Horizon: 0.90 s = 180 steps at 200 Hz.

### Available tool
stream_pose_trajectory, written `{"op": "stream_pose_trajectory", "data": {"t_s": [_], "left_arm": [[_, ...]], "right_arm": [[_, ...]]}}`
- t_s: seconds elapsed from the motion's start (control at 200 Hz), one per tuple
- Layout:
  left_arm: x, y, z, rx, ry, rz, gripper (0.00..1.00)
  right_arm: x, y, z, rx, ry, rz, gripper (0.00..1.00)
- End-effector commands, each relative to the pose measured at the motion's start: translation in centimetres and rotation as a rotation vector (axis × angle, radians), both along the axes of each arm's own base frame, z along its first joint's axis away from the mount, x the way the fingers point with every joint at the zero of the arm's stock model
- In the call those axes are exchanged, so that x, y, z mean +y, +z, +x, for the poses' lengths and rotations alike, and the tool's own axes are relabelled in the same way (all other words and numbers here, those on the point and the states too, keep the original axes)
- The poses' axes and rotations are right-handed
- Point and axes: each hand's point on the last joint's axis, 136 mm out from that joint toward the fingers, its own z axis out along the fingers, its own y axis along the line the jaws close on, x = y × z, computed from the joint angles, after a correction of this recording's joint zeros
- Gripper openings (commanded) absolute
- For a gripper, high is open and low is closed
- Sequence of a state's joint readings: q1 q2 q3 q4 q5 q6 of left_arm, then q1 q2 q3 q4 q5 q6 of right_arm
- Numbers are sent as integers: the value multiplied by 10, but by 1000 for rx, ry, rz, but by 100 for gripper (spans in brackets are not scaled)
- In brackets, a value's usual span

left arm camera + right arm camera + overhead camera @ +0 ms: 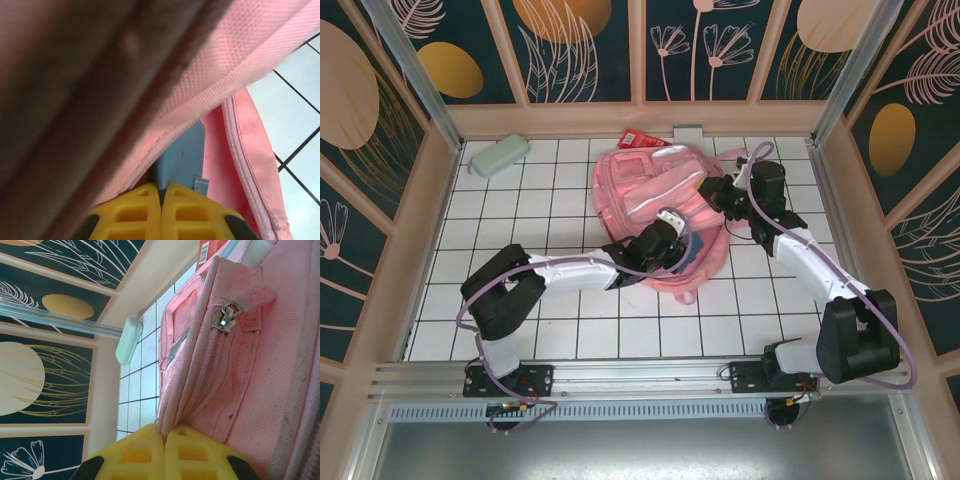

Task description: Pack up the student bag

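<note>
The student bag [640,190] lies at the back middle of the tiled table [520,300], with open tiles to its left and front. Packing looks under way. The right gripper [164,437] is clenched on the bag's rim, and the left gripper [162,200] is pinched shut inside the mouth. A blue flat item [182,155] sits at its tips; whether it is gripped I cannot tell. The next move calls for seating it deeper, then backing out clear of the zip edge. A mint case [500,155] waits far left.
</note>
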<state>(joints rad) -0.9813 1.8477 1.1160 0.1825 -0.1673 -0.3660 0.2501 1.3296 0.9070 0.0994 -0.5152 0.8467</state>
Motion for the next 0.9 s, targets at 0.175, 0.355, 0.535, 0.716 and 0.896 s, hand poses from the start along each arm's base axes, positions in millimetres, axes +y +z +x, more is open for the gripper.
{"op": "stream_pose_trajectory", "data": {"t_s": [0.175,0.355,0.535,0.716,0.896], "left_arm": [[-15,-3,16,-23,14,22,11],[-2,-11,26,-46,90,91,33],[11,-9,33,-75,151,130,44],[11,16,25,-76,138,48,44],[24,49,8,-69,126,-48,44]], "right_arm": [[5,44,1,-168,32,59,0],[5,41,1,-163,31,55,0],[5,41,1,-164,31,52,0],[4,37,1,-160,26,43,0],[3,31,1,-153,25,30,0]]}}
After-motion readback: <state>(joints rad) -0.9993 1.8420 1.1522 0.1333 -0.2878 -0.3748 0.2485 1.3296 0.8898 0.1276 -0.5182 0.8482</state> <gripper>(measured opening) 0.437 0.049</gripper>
